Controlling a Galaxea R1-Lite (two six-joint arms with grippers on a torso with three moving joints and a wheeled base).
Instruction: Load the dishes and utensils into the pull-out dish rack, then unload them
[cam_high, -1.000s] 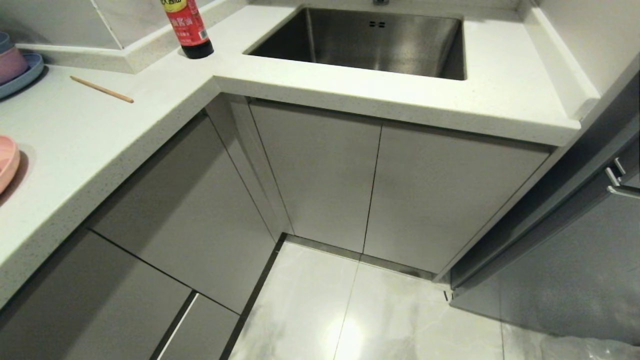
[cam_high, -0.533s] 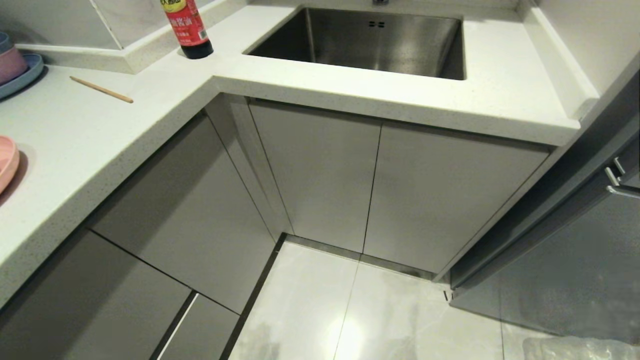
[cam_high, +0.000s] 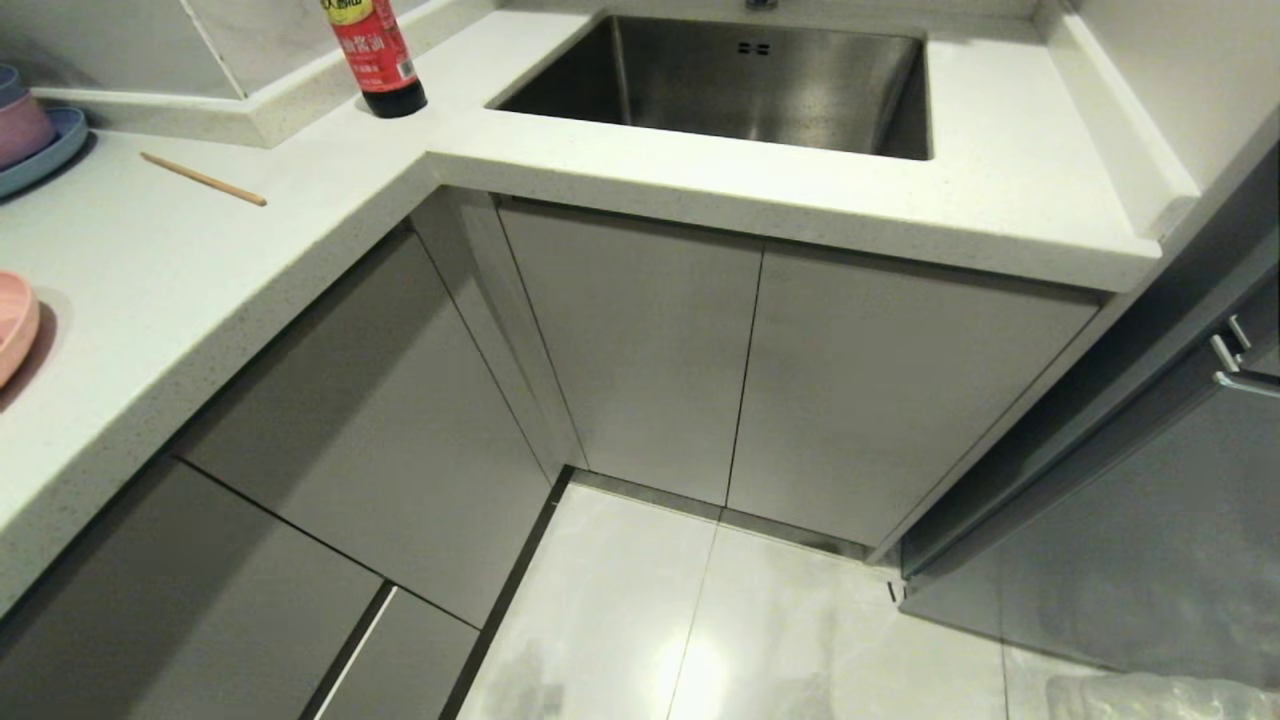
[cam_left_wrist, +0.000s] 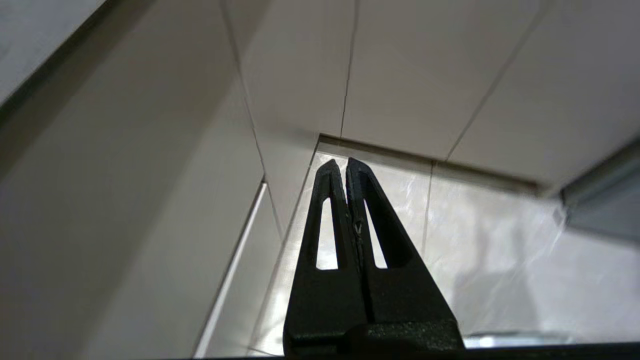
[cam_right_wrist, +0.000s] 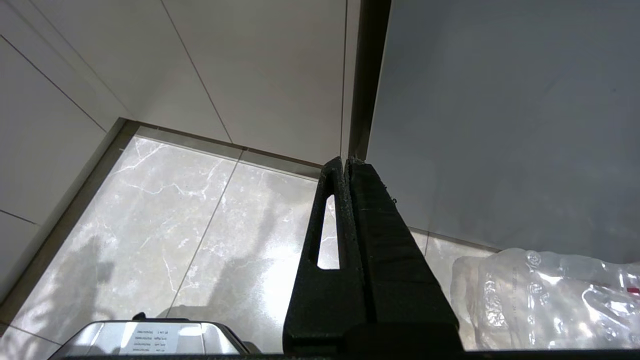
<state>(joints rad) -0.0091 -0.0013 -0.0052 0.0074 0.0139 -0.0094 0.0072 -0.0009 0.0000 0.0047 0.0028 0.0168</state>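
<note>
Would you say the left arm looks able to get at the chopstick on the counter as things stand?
Probably not without a big lift. The left gripper is shut and hangs low, pointing at the floor by the cabinet fronts, while the chopstick lies up on the countertop. Nothing blocks the chopstick itself.

The bench (cam_high: 700, 190) is seen as pale speckled stone with a smooth finish. Brushed steel is shown by the sink (cam_high: 740, 90). The cabinet fronts (cam_high: 640, 350) look matt; the marbled floor tiles (cam_high: 700, 640) are glossy. A thin wooden chopstick (cam_high: 203, 179) lies far left.
</note>
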